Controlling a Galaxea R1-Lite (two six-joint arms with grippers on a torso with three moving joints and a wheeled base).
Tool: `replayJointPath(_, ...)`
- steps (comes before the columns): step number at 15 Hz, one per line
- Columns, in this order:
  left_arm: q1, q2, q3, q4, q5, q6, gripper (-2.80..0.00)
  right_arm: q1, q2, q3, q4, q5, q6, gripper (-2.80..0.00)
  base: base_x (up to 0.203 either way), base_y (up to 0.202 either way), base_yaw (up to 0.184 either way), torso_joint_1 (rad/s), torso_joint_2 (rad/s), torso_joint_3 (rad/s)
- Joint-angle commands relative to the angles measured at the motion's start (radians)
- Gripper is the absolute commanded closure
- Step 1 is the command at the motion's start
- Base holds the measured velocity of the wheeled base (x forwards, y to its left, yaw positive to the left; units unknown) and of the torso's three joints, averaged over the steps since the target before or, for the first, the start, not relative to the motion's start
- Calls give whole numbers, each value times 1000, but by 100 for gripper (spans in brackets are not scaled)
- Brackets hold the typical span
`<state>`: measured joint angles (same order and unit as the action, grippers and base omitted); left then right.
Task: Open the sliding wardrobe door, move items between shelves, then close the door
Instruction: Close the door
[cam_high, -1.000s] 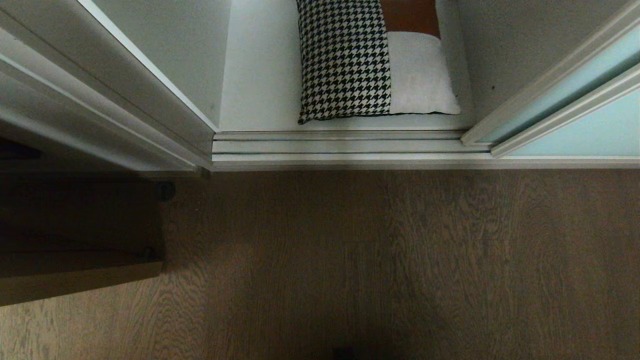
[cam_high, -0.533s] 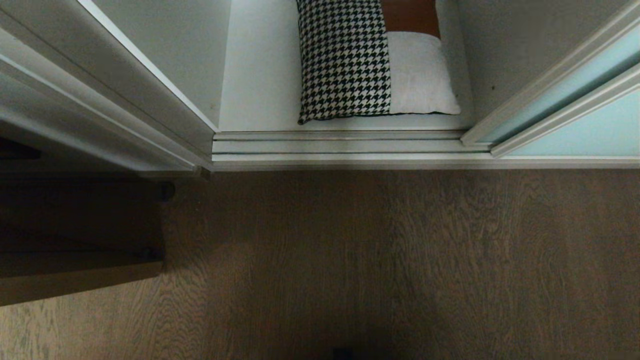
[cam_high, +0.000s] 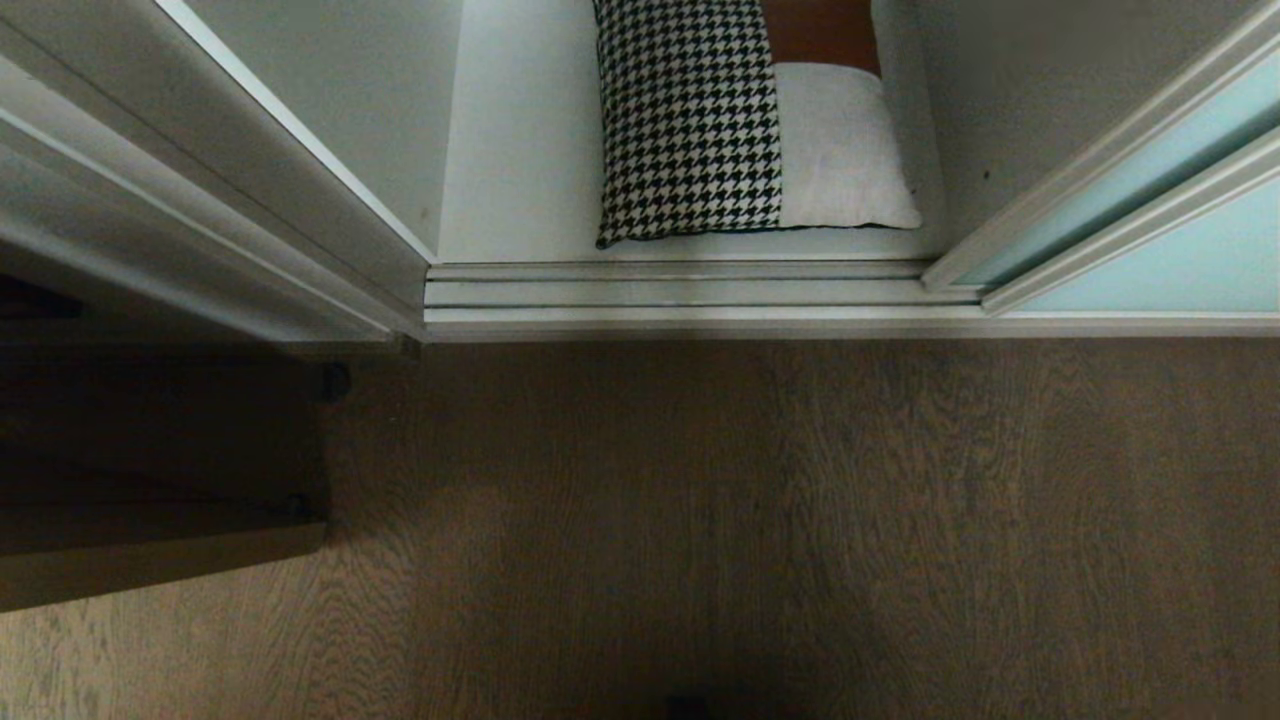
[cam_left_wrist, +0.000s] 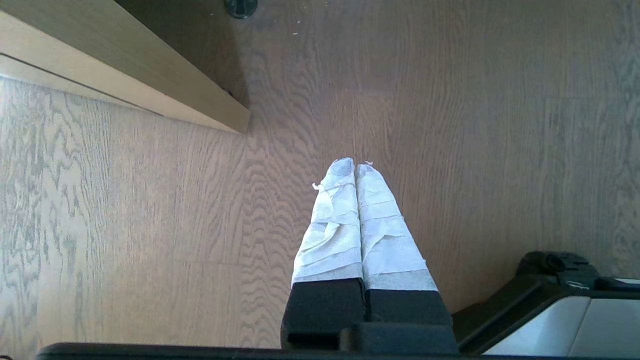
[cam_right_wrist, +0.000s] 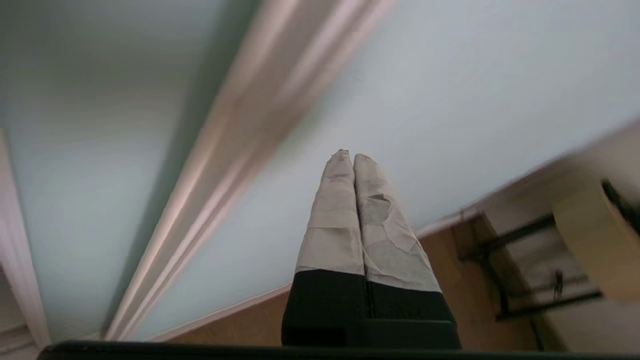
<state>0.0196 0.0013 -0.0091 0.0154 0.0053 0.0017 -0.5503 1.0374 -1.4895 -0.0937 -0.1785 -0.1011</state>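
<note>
Underfoot, a grey-brown wood-grain floor (cam_high: 760, 520) fills most of the head view, up to the ridged silver-white floor track (cam_high: 680, 293). Pushed to the right stands the sliding wardrobe door (cam_high: 1170, 270), leaving the opening clear. Inside, the cushion (cam_high: 740, 120) lies flat on the white shelf (cam_high: 520, 170). The left gripper (cam_left_wrist: 355, 167) hangs over the floor and the right gripper (cam_right_wrist: 348, 156) points at the aqua door glass, both pinched together on nothing.
</note>
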Motion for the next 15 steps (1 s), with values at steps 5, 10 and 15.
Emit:
replayJointPath(5, -1, 0, 0, 0, 1, 0, 0, -108, 16, -3, -53, 15, 8, 0, 0, 0, 0, 0, 0, 0)
replayJointPath(10, 0, 0, 0, 0, 1, 0, 0, -108, -56, 92, -85, -42, 5, 0, 0, 0, 0, 0, 0, 0)
replayJointPath(15, -1, 0, 0, 0, 1, 0, 0, -94, -181, 211, -102, -61, -28, 0, 0, 0, 0, 0, 0, 0)
